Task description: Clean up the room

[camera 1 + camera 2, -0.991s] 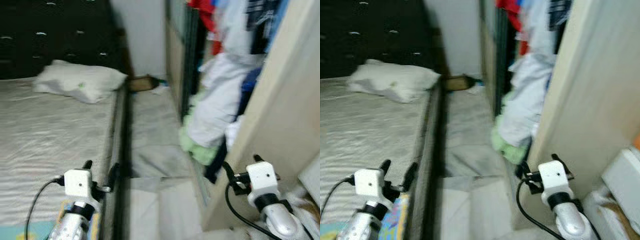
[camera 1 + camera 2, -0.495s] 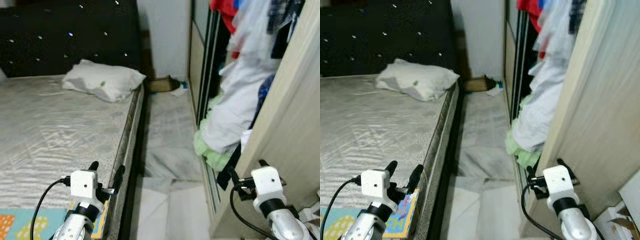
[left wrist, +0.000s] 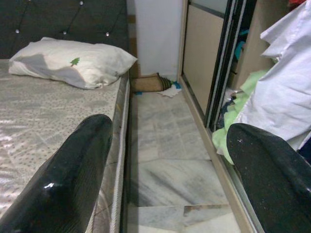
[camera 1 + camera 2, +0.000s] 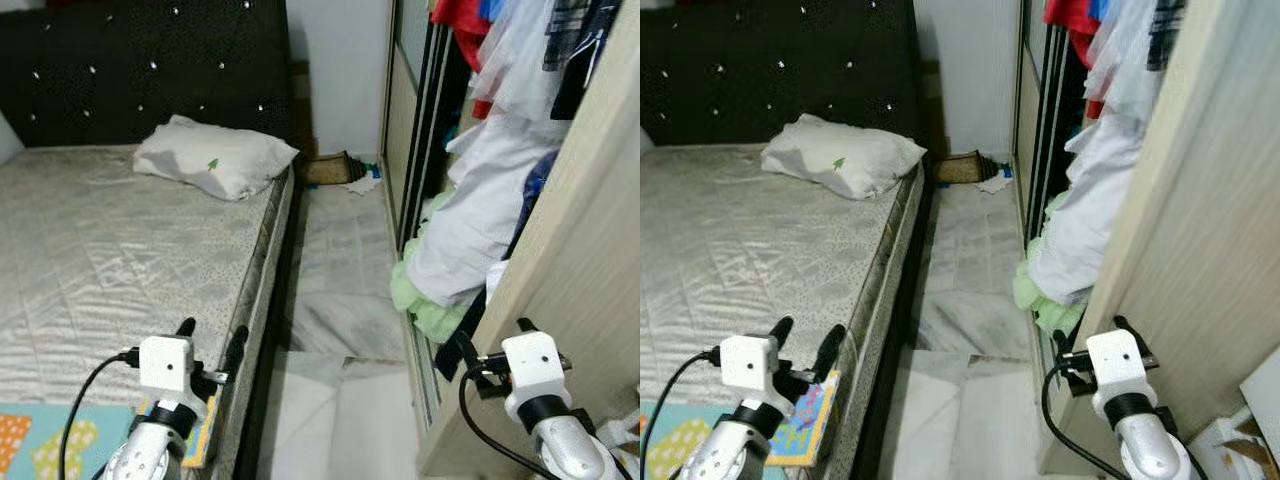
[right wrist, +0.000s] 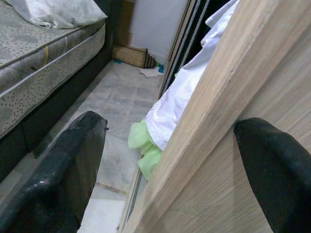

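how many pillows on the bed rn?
1 fully in view: the white pillow lies at the head of the bed, against the dark headboard, near the aisle-side edge. A pale shape at the picture's far left edge may be a second; cannot tell.

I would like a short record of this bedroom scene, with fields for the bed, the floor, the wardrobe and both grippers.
bed: bare mattress with a white pillow near the dark headboard
floor: pale tiles; green cloth hanging from the wardrobe beside it
wardrobe: open, white garment hanging out
left gripper: raised, at the mattress edge, fingers open, empty
right gripper: raised, beside the wooden panel, fingers open, empty
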Controlling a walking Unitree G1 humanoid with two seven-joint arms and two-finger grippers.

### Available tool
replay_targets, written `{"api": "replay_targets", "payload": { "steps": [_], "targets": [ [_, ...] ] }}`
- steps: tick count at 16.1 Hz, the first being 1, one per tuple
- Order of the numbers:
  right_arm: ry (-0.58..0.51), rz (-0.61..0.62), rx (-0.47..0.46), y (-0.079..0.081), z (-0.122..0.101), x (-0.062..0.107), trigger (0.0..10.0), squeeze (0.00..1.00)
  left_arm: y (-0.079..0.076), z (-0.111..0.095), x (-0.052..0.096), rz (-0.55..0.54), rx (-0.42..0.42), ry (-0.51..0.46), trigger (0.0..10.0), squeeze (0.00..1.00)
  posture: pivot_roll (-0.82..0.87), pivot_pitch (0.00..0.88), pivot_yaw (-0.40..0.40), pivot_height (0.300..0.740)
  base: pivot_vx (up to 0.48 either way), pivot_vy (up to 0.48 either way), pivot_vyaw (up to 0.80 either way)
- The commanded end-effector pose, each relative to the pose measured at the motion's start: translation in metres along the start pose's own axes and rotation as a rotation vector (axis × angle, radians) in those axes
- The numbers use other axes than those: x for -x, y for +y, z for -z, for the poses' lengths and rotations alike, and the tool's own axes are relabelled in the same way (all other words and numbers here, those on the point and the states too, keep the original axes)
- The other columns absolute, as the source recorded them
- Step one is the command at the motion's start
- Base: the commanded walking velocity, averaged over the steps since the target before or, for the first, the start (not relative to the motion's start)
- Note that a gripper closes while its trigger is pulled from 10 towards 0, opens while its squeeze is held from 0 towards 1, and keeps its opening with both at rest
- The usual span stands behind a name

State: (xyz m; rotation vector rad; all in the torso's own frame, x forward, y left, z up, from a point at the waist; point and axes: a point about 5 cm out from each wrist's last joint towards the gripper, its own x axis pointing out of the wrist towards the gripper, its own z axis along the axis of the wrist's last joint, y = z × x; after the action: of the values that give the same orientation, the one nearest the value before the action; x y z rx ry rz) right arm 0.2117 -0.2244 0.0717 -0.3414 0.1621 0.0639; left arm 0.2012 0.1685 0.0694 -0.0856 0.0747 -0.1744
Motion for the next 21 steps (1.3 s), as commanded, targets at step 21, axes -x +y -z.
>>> {"api": "replay_targets", "payload": {
  "steps": [21],
  "targets": [
    [-0.038,0.163,-0.026,-0.016,-0.027,0.042,10.0,0.00,0.001,-0.012,-0.007,0.007,-0.029,-0.025,10.0,0.00,-0.22,0.000,0.078,0.740,0.000,0.000,0.16]
  ]
}}
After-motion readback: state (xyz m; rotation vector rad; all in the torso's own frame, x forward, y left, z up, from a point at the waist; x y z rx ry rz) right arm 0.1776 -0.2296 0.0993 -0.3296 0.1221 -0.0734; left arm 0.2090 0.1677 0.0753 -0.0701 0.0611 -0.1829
